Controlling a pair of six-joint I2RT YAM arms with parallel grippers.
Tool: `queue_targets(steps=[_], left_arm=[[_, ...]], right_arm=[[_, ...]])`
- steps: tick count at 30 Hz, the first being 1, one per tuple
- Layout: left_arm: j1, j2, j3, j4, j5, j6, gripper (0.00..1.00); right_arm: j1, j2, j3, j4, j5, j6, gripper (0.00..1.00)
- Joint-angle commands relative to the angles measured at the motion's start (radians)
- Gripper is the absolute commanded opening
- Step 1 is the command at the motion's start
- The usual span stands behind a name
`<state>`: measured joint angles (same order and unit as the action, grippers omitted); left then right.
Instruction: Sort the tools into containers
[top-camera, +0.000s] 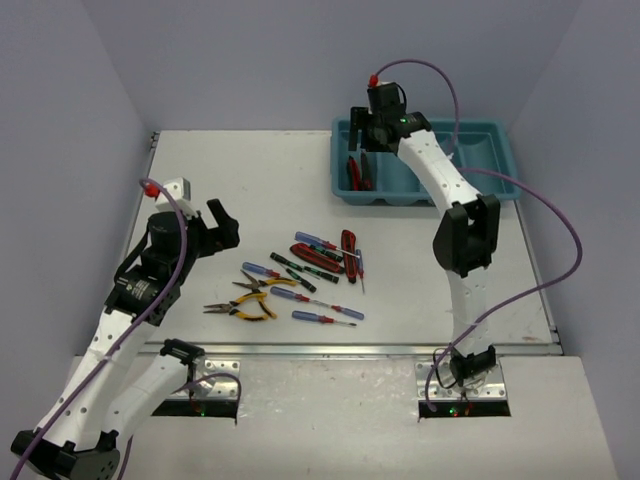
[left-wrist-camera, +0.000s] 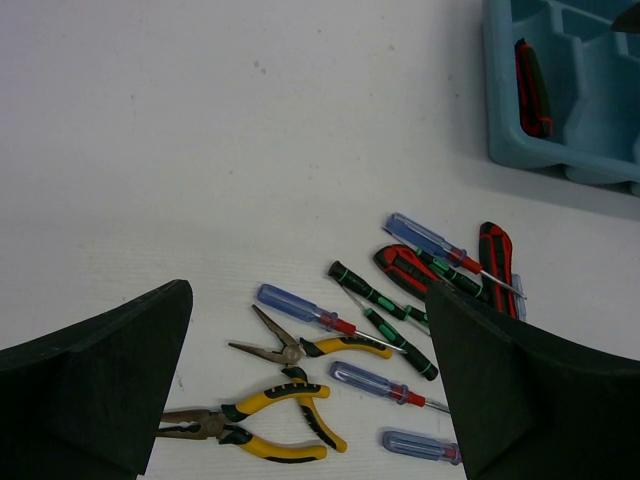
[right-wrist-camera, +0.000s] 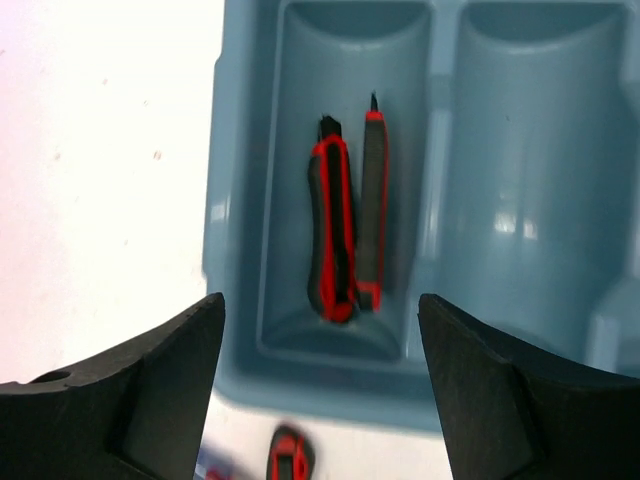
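Note:
The teal tray (top-camera: 500, 160) stands at the far right. Two red-and-black utility knives (top-camera: 357, 172) lie in its leftmost compartment; the right wrist view shows them side by side (right-wrist-camera: 333, 230). My right gripper (top-camera: 372, 125) hangs open and empty above that compartment (right-wrist-camera: 320, 305). The remaining tools lie in a pile mid-table: two yellow-handled pliers (top-camera: 245, 308), several blue-handled screwdrivers (top-camera: 325, 318), black-and-green screwdrivers (top-camera: 300, 268) and two utility knives (top-camera: 348, 250). My left gripper (top-camera: 215, 225) is open and empty, raised left of the pile; its view (left-wrist-camera: 308, 300) looks down on the pliers (left-wrist-camera: 270, 440).
The tray's three other compartments (top-camera: 450, 170) show no tools. The tray's near wall (right-wrist-camera: 320, 400) lies just under my right fingers. The table's front edge (top-camera: 350, 350) runs close in front of the pile. Grey walls close in the table's left, back and right.

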<state>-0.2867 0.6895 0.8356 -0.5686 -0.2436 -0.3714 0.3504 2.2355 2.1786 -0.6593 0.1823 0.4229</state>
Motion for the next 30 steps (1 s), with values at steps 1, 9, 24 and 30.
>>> queue_targets(steps=[1, 9, 24, 30], left_arm=[[0.011, -0.002, 0.003, 0.033, -0.003, 0.005, 1.00], [0.011, -0.004, 0.005, 0.033, -0.005, 0.005, 1.00], [0.011, 0.001, 0.003, 0.041, 0.020, 0.009, 1.00], [0.011, -0.006, 0.002, 0.039, 0.015, 0.008, 1.00]], right_arm=[[0.037, -0.219, -0.155, 0.011, -0.039, -0.028, 0.75], [0.215, -0.506, -0.737, 0.155, 0.033, 0.007, 0.42], [0.322, -0.506, -1.062, 0.253, -0.056, 0.117, 0.38], [0.334, -0.454, -1.049, 0.254, -0.057, 0.125, 0.38]])
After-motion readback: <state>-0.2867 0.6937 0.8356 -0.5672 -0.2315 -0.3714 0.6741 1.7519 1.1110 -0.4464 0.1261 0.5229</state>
